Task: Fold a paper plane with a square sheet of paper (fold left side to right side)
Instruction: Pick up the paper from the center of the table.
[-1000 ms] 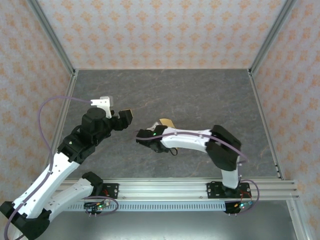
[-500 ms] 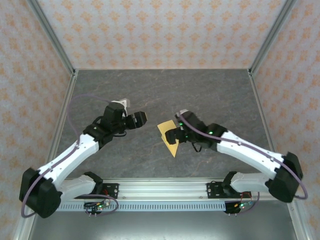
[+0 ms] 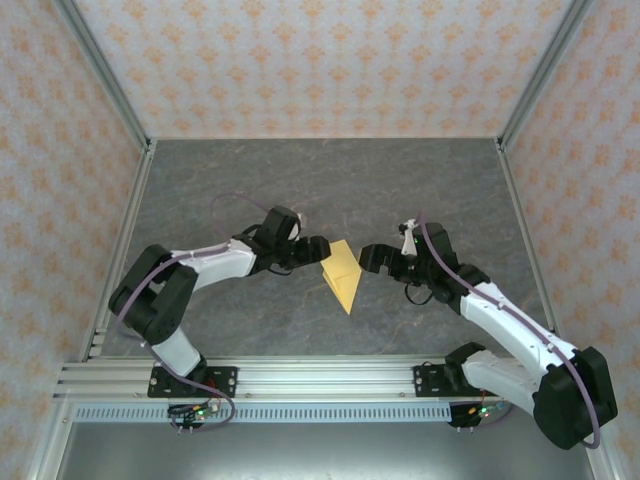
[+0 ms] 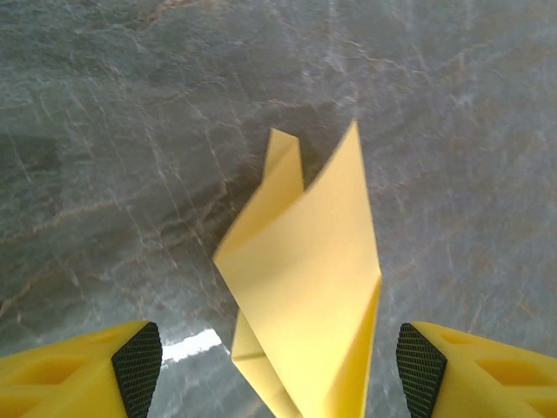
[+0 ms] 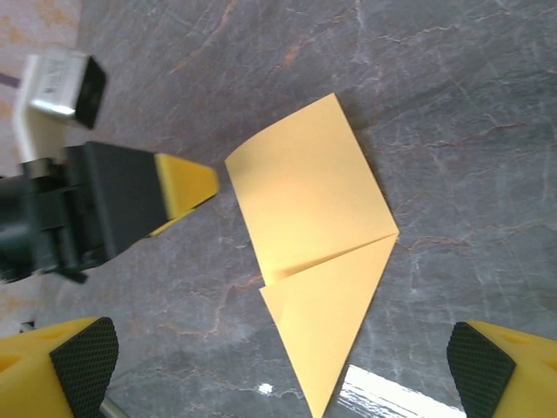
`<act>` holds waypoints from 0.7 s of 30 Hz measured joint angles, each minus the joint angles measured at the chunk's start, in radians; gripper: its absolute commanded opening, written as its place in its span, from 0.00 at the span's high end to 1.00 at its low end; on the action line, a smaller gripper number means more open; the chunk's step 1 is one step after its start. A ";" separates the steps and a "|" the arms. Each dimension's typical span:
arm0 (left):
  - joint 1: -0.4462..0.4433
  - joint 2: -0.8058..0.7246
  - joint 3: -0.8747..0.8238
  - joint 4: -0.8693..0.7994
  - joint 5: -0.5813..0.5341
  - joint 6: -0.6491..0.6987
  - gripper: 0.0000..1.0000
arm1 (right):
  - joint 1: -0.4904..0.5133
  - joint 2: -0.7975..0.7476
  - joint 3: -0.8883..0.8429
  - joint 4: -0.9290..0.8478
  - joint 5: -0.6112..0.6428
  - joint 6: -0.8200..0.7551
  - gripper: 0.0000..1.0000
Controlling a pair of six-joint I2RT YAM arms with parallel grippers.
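The square sheet of paper (image 3: 342, 275) lies mid-table, folded into a narrow yellow pointed shape with its tip toward the near edge. My left gripper (image 3: 321, 249) is at the sheet's upper left edge. In the left wrist view a raised flap of the sheet (image 4: 305, 261) stands between the open left gripper (image 4: 278, 374), and neither pad (image 4: 137, 370) touches it. My right gripper (image 3: 366, 257) hovers just right of the sheet, apart from it. The right wrist view shows the sheet (image 5: 313, 235) flat with a diagonal crease, the right gripper (image 5: 278, 370) wide open, and the left arm's yellow finger (image 5: 184, 187) close beside the sheet.
The grey marbled table (image 3: 300, 180) is walled by patterned panels with metal posts at the corners. An aluminium rail (image 3: 320, 375) carrying both arm bases runs along the near edge.
The right arm swung off the sheet to its right side and its jaws opened wide. The left gripper moved right and down to the sheet's left edge. The sheet is now uncovered.
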 measured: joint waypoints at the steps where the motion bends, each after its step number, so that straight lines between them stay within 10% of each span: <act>1: 0.001 0.021 0.002 0.016 0.003 -0.008 0.29 | -0.002 0.000 0.000 0.006 -0.008 0.003 0.00; 21: 0.001 0.110 0.031 0.170 0.102 -0.039 0.89 | -0.097 -0.005 -0.066 0.076 -0.102 0.011 0.00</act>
